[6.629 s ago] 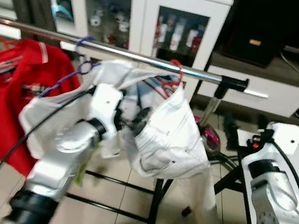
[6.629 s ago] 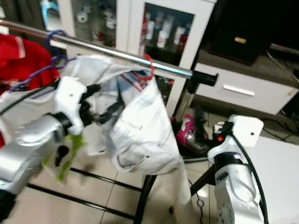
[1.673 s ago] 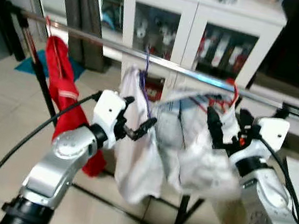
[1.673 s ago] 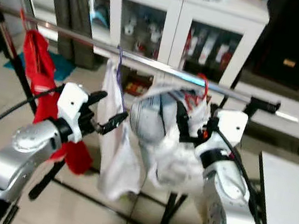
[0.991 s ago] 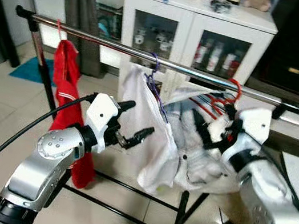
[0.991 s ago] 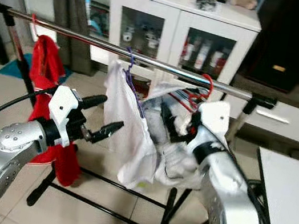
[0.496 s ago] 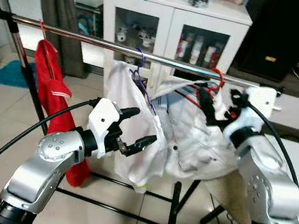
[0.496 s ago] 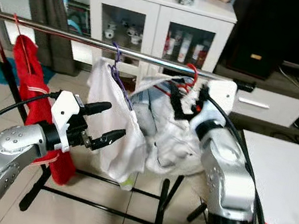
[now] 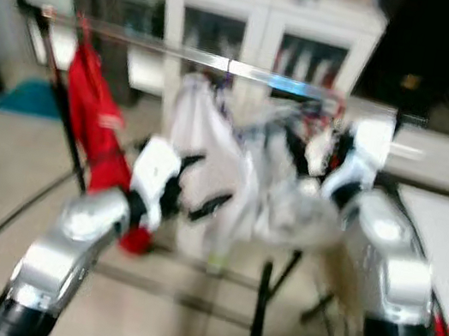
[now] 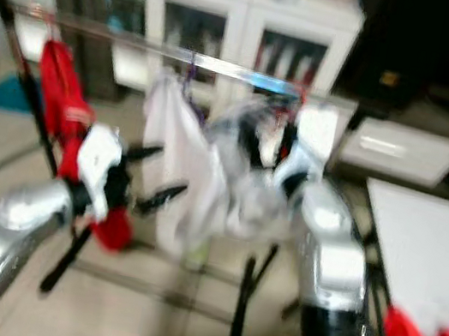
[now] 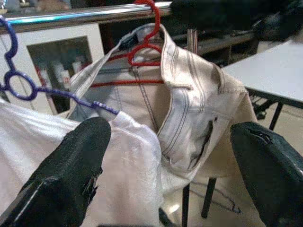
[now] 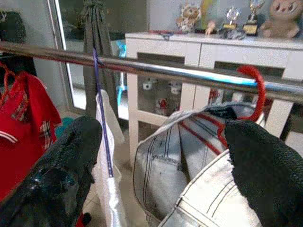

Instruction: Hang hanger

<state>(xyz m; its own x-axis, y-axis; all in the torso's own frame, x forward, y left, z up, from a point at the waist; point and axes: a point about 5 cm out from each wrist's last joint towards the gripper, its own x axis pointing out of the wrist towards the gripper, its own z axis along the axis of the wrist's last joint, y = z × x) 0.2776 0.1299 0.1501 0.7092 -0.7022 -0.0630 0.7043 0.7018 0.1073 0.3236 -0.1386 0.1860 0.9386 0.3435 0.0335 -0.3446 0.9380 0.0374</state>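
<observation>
Red hanger (image 11: pixel 150 47), blue hanger (image 11: pixel 21 85)

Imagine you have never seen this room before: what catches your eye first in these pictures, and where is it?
A metal rail runs across the room with clothes hanging from it. A red hanger hooked over it carries a pale denim garment, and beside it a purple hanger holds a white cloth. At the far end hangs a red shirt, while the left gripper and right gripper are both open near the clothes.

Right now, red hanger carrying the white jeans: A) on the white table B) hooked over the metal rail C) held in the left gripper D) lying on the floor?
B: the red hanger has its hook looped over the metal rail, with the white jeans draped from it, and both grippers are open around nothing.
</observation>
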